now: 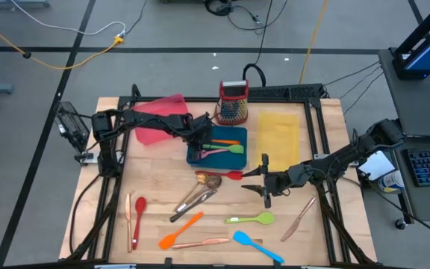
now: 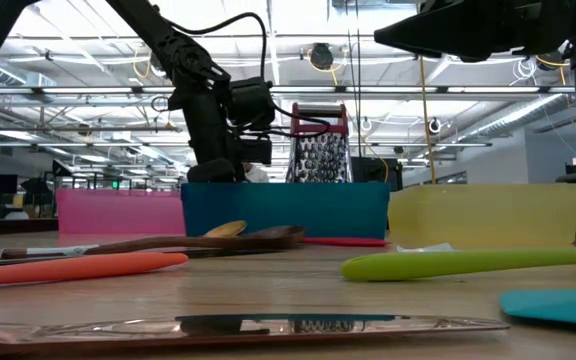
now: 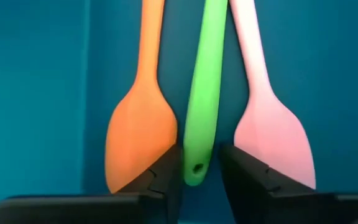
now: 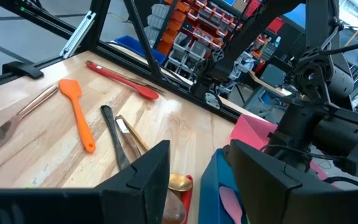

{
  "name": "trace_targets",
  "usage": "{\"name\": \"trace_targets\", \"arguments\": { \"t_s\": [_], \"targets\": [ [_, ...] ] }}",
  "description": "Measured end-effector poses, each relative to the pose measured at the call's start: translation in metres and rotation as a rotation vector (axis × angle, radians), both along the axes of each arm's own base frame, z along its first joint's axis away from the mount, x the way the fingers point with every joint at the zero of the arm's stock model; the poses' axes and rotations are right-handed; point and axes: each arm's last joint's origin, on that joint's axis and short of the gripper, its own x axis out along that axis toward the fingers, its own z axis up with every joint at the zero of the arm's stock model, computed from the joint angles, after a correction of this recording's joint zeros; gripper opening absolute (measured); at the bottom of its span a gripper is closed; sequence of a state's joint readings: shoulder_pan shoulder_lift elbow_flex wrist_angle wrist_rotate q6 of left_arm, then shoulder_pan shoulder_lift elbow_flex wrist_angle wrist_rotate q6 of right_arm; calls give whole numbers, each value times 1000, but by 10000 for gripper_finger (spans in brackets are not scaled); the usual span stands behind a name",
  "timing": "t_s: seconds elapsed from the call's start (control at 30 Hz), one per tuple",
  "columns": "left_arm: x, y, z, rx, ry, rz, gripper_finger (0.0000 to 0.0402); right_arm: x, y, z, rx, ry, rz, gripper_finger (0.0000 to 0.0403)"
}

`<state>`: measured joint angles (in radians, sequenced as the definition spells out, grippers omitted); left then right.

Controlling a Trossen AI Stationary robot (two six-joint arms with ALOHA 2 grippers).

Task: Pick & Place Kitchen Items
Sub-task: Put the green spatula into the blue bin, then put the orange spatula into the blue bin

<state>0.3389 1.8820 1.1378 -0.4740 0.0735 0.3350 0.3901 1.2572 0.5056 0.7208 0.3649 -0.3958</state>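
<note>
Closest to the bench's [image 1: 118, 112] front edge there's a copper knife [image 1: 200, 243], a blue spatula [image 1: 256, 246], an orange spatula [image 1: 180, 231], a green spoon [image 1: 251, 219] and a red spoon [image 1: 139, 212], all just lying loose. Mid-bench, my right claw [image 1: 266, 181] hovers with fingers apart, holding nothing, right by a pile of dark and gold spoons [image 1: 200, 191]. Further back, my left claw [image 3: 199, 174] is down in the blue tray [image 1: 196, 155], fingers narrow on either side of the green handle [image 3: 202, 99] but not pinching it, orange spoon [image 3: 143, 118] and pink spatula [image 3: 272, 134] flanking. Grater [image 1: 233, 103] sits at the very back.
</note>
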Motion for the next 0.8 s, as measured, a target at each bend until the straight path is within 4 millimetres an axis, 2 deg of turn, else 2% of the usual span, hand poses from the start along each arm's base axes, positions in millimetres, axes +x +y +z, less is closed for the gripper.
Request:
{"name": "trace_targets", "arguments": {
  "t_s": [0.13,0.27,0.57,0.8],
  "targets": [
    [1,-1,1,3,-6,-6,159,0,0,-1,55,13,-8,160],
    [1,-6,11,36,-26,-18,178,0,-1,-5,99,48,-20,160],
    [-5,-19,52,152,-116,14,161,1,-8,-11,187,109,-64,160],
    [-11,-42,84,93,-226,9,140,1,-12,-14,221,142,-95,160]
  ]
}}
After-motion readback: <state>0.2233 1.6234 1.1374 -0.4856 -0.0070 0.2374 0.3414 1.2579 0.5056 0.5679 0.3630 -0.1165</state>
